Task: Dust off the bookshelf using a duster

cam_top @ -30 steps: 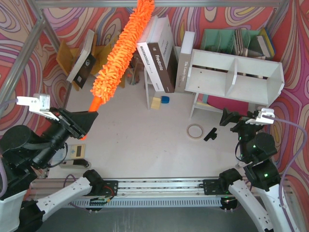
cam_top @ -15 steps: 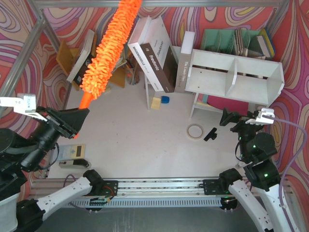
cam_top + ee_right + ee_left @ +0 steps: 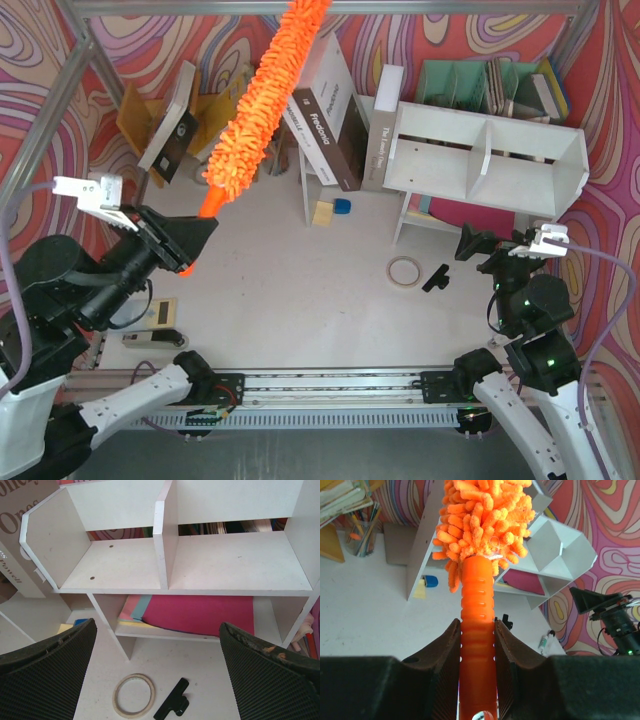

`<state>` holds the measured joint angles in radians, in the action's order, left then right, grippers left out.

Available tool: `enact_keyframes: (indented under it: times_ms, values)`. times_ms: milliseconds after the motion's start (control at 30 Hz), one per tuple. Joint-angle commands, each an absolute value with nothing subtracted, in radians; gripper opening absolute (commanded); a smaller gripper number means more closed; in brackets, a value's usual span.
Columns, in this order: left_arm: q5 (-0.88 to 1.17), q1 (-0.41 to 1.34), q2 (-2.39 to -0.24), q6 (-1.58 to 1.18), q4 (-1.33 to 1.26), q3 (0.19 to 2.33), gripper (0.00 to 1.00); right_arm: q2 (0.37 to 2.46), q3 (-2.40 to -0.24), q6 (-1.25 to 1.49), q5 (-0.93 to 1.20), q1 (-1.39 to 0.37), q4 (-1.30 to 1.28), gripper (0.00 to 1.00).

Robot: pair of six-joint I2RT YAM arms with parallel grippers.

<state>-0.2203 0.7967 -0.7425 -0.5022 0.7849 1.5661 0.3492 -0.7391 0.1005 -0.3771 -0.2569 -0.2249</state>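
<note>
The duster [image 3: 262,105] is pinched by its handle end in the left gripper [image 3: 477,630], with the head raised over the table's left side, well apart from the bookshelf [image 3: 440,122] on the right. The right gripper [image 3: 157,625] is spread wide and nothing is held. Main worry: the leaning books [image 3: 325,115] between head and shelf could get clipped on a low swing. The long duster could also get twisted in the jaws.
</note>
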Motion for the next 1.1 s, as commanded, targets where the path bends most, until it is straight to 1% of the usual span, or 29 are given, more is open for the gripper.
enact_keyframes:
  times_ms: [0,233,600,700,900,1067]
  values:
    - [-0.196,0.796,-0.751,-0.478,0.736,1.646,0.00,0.358,-0.730,0.089,-0.385,-0.261,-0.189,0.99]
    - [-0.151,0.796,-0.754,-0.479,0.709,1.691,0.00,0.352,-0.730,0.088,-0.386,-0.261,-0.189,0.99]
    - [-0.152,0.796,-0.759,-0.539,0.684,1.532,0.00,0.360,-0.730,0.090,-0.385,-0.261,-0.187,0.99]
    - [-0.161,0.796,-0.769,-0.527,0.689,1.550,0.00,0.360,-0.730,0.092,-0.385,-0.260,-0.187,0.99]
    - [-0.191,0.795,-0.793,-0.481,0.702,1.651,0.00,0.359,-0.729,0.092,-0.383,-0.261,-0.185,0.99]
    - [-0.126,0.796,-0.788,-0.499,0.638,1.645,0.00,0.359,-0.727,0.089,-0.383,-0.260,-0.184,0.99]
